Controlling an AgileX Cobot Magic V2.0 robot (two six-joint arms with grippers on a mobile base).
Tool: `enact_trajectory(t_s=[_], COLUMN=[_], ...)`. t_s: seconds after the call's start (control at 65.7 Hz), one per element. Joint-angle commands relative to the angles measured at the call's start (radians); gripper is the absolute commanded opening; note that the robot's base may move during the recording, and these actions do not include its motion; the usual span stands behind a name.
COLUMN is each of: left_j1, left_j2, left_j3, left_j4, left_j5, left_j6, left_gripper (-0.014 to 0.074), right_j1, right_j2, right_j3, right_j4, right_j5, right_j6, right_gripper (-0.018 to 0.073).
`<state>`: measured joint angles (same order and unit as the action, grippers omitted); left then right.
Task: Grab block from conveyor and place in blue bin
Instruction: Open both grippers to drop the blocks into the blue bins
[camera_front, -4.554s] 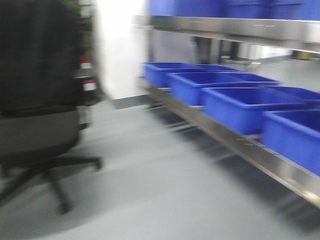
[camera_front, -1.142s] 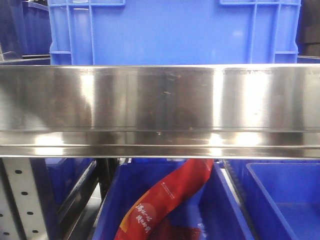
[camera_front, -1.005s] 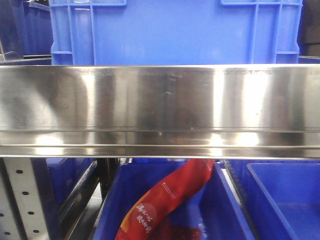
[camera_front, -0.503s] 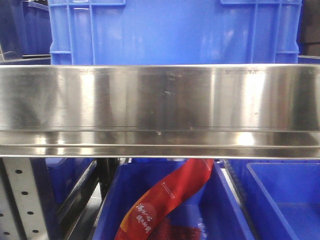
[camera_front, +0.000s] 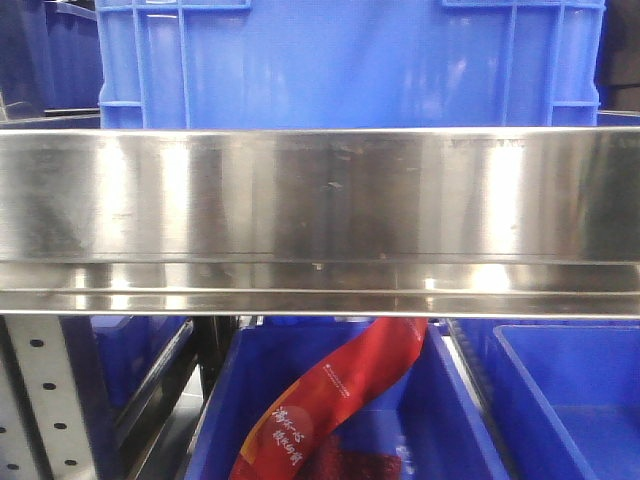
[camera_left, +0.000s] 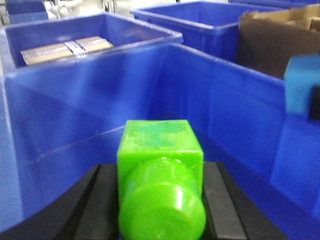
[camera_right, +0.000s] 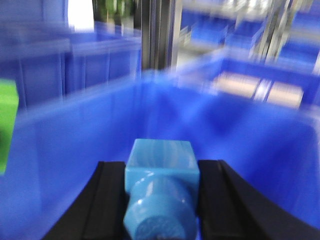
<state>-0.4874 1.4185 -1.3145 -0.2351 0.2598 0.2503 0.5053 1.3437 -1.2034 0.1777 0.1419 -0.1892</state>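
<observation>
In the left wrist view a glossy green block (camera_left: 160, 145) sits clamped between the black fingers of my left gripper (camera_left: 160, 170), which is shut on it inside the walls of a blue bin (camera_left: 75, 110). My right gripper (camera_right: 161, 169) is shut on a light blue block (camera_right: 162, 152) over a blue bin (camera_right: 240, 130); that view is blurred. Each wrist view catches the other arm's block at its edge: light blue (camera_left: 301, 85) and green (camera_right: 7, 125). The conveyor is out of view.
The front view is filled by a stainless steel shelf rail (camera_front: 320, 220) with a blue crate (camera_front: 350, 60) on top. Below it a blue bin (camera_front: 230, 400) holds a red packet (camera_front: 330, 400). Neighbouring bins hold a taped cardboard box (camera_left: 65, 47) and brown cardboard (camera_left: 270, 35).
Some 4.6 s ago the front view showed floor, an office chair and a row of bins; now it faces the shelf rail close up. Over the last second only reflections shift.
</observation>
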Motion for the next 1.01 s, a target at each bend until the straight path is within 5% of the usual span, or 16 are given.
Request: enact_trajectory(t_s=[0.0,0.152,0.259,0.366,0.487,0.716,0.99], left_j1=[-0.008,-0.008,-0.008,-0.008,-0.008,-0.008,0.074], left_j2=[0.004,0.004,-0.001,-0.029,-0.078,-0.216,-0.488], left_j3=[-0.013,-0.013,-0.013,-0.013,-0.013,0.011,0.338], left_j4=[-0.014,-0.014,-0.014,-0.014,-0.014,-0.048,-0.054], left_j5=[-0.02,-0.023,-0.036,-0.046,-0.039,0.01,-0.023], left_j6=[0.004,0.004,0.004,0.004,0.004,0.004,0.004], left_gripper=[0.0335,0.0411,0.0391,0.0227,-0.0069,-0.0111,-0.0111], right_j1=[0.004,0.004,0.004,0.002,0.002,-0.02,-0.205], right_j2=[-0.003,-0.003,-0.006,-0.025,-0.056,-0.177,-0.413], right_j3=[-0.014,-0.014,-0.014,-0.014,-0.014,0.023,0.302], right_j4=[0.005,0.005,0.005,0.005,0.015,0.028,0.028], right_j5=[-0.017,-0.015,-0.019,-0.038,-0.069,-0.069,-0.076], right_j6=[-0.004,-0.004,-0.004,-0.004,-0.004,-0.004,-0.004], right_gripper=[0.0382,0.0365,0.0258,0.0057,-0.0169,-0.0167,-0.0167])
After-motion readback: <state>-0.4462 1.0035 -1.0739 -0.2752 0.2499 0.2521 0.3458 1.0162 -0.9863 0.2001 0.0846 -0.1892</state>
